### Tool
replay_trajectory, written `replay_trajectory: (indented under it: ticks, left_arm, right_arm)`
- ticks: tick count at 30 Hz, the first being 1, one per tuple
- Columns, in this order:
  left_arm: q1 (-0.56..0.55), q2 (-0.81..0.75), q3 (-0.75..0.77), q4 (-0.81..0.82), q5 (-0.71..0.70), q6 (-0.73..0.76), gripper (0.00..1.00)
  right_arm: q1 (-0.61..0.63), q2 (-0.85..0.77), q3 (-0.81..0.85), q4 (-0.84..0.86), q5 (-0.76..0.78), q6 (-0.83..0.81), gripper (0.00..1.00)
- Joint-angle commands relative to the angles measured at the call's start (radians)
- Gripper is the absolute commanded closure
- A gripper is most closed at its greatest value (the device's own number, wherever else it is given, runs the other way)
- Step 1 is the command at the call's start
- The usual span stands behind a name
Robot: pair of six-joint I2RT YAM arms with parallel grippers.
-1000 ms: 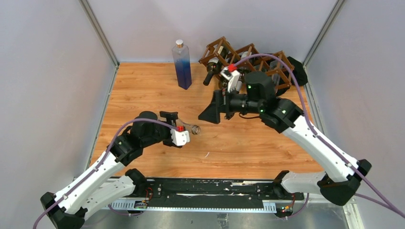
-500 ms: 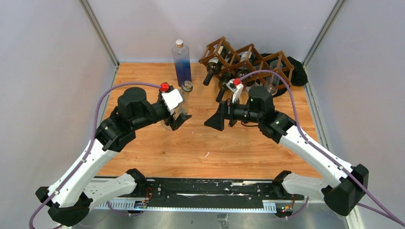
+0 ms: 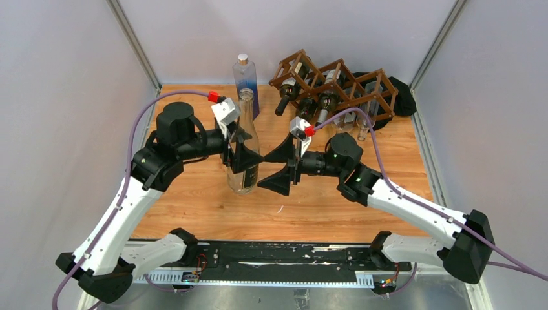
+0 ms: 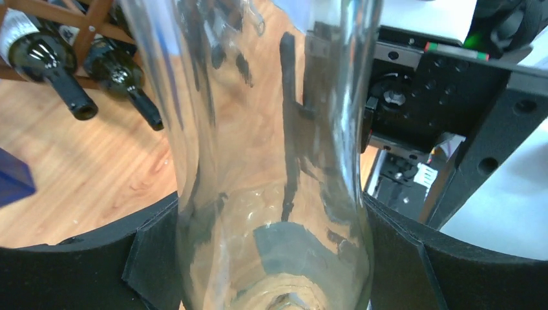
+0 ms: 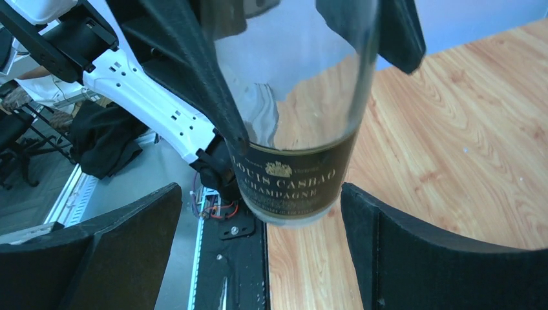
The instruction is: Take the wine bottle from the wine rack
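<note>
The clear bottle point(image 3: 243, 177) is off the rack point(image 3: 336, 81). It stands upright between the fingers of the left pincer point(image 3: 243, 150), which is clenched on the glass about where the body narrows toward the neck. The right pincer point(image 3: 263, 172) is released, its fingers spread wide. The bottle's labelled lower body sits just beyond their tips, with daylight on both sides. The base hangs well above the table point(image 3: 323, 200).

Beyond the right pincer and off to its side, the rack holds several dark bottles point(image 3: 289, 97). A blue bottle point(image 3: 246, 87) stands just behind the left pincer.

The main risk, as I judge it, is the grip itself. Smooth glass held on a taper could slide down or twist if the arm jerks. If the left pincer lets go before the base is flat on the wood, the bottle may tip — toward the blue bottle or the open right fingers. A careless sweep by the right pincer could knock the body sideways out of the hold.
</note>
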Motion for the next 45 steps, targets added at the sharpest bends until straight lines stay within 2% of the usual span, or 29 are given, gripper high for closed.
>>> replay_trajectory:
  ticks: [1,8,20,21,23,24,25,26,27,28,31,33,38,45]
  left_arm:
    - [0.032,-0.012,0.066,0.177,0.162,-0.136,1.0]
    - [0.032,-0.012,0.072,0.252,0.238,-0.229,1.0]
    - [0.034,-0.054,0.021,0.328,0.233,-0.282,1.0]
    - [0.034,-0.058,0.017,0.334,0.227,-0.282,1.0]
    - [0.034,-0.068,0.009,0.341,0.214,-0.28,1.0]
    - [0.034,-0.072,0.004,0.341,0.205,-0.276,1.0]
    - [0.034,-0.076,0.001,0.336,0.194,-0.271,0.92]
    - [0.035,-0.077,0.002,0.328,0.179,-0.264,0.77]
    - [0.035,-0.078,0.006,0.316,0.168,-0.258,0.57]
    - [0.035,-0.081,0.008,0.3,0.14,-0.255,0.35]
    - [0.037,-0.092,0.01,0.303,0.086,-0.255,0.17]
    - [0.038,-0.093,0.02,0.297,0.066,-0.25,0.14]
    - [0.043,-0.074,0.056,0.288,0.074,-0.252,0.13]
    - [0.05,-0.057,0.09,0.289,0.091,-0.253,0.18]
  right_arm:
    - [0.036,0.037,-0.034,0.198,0.022,-0.023,0.04]
    - [0.087,0.131,0.003,0.239,0.108,-0.048,0.04]
    - [0.121,0.264,-0.014,0.586,0.078,0.153,0.04]
    - [0.122,0.266,-0.016,0.597,0.082,0.161,0.07]
    - [0.119,0.27,-0.017,0.607,0.081,0.171,0.28]
    - [0.118,0.27,-0.015,0.604,0.073,0.168,0.48]
    - [0.115,0.269,-0.008,0.589,0.062,0.164,0.62]
    - [0.112,0.263,0.0,0.557,0.057,0.15,0.75]
    - [0.11,0.256,0.01,0.511,0.057,0.127,0.9]
    - [0.111,0.241,0.029,0.432,0.064,0.087,1.0]
    - [0.111,0.198,0.04,0.266,0.076,-0.013,1.0]
    - [0.11,0.167,0.034,0.191,0.088,-0.07,1.0]
    - [0.111,0.115,0.03,0.057,0.102,-0.153,1.0]
    - [0.111,0.084,0.007,0.012,0.111,-0.167,1.0]
